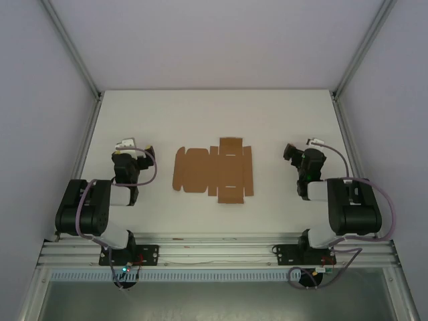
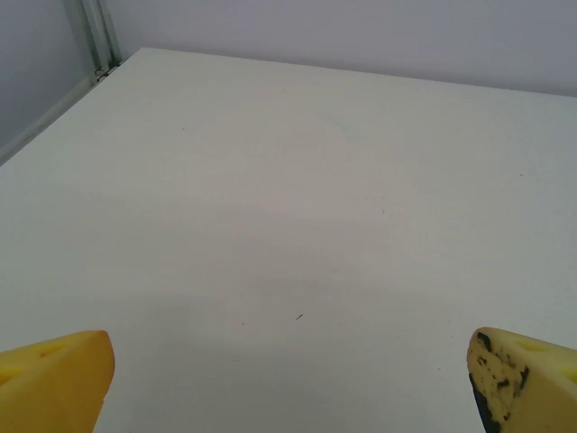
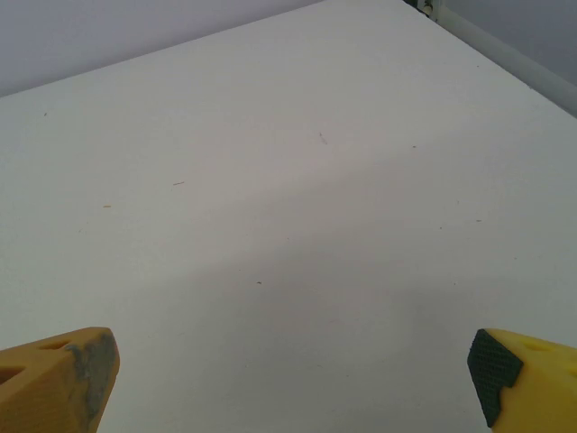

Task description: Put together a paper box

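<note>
Both arms are bolted at the near edge. The left pincer holds its yellow fingers wide apart over the bare white tabletop. The right pincer is spread just as wide. Farther out, between the two arms and well apart from each, the paper box lies as a flat, unfolded brown sheet.

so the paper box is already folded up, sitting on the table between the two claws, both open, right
Not folded: the top external view shows the paper box as a flat sheet, flaps spread. It does lie on the table between the left claw and the right claw, both open.
</note>
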Controlling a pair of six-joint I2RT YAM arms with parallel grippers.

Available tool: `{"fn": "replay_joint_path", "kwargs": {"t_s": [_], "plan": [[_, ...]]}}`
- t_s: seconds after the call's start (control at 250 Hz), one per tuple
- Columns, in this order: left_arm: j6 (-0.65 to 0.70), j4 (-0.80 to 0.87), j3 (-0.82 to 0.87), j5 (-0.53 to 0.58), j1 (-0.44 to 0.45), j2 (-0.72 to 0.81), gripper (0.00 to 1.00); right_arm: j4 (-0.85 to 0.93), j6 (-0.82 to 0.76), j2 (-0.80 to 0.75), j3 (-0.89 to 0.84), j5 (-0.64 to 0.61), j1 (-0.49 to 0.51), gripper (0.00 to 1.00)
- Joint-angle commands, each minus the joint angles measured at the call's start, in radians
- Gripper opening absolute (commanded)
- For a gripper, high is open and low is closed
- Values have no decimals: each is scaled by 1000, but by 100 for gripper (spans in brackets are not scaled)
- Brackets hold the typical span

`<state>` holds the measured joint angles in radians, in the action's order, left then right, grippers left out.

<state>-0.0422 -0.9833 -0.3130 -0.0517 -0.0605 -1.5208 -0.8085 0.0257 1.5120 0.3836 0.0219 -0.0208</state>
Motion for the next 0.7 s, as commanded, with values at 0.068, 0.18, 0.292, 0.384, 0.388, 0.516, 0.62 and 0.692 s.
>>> {"fn": "replay_joint_path", "kwargs": {"t_s": [0.068,0.18,0.292,0.384,0.388,0.516,0.62,0.692], "plan": [[23,0,-18,3,5,8,100,-9,6,-15,11,-23,-2,100],[22,1,-17,3,5,8,100,-8,7,-15,12,-23,-2,100],[25,6,-21,5,7,8,100,-9,7,-15,12,-23,-3,100],[25,6,-21,7,8,8,100,-8,8,-12,14,-23,-2,99],[25,6,-20,7,8,8,100,-8,8,-12,14,-23,-2,100],[38,25,-30,-25,10,8,100,-7,8,-13,14,-23,-2,100],[39,22,-29,-22,10,7,100,-8,9,-13,14,-23,-2,100],[39,21,-30,-22,10,8,100,-9,5,-13,14,-24,-3,100]]}}
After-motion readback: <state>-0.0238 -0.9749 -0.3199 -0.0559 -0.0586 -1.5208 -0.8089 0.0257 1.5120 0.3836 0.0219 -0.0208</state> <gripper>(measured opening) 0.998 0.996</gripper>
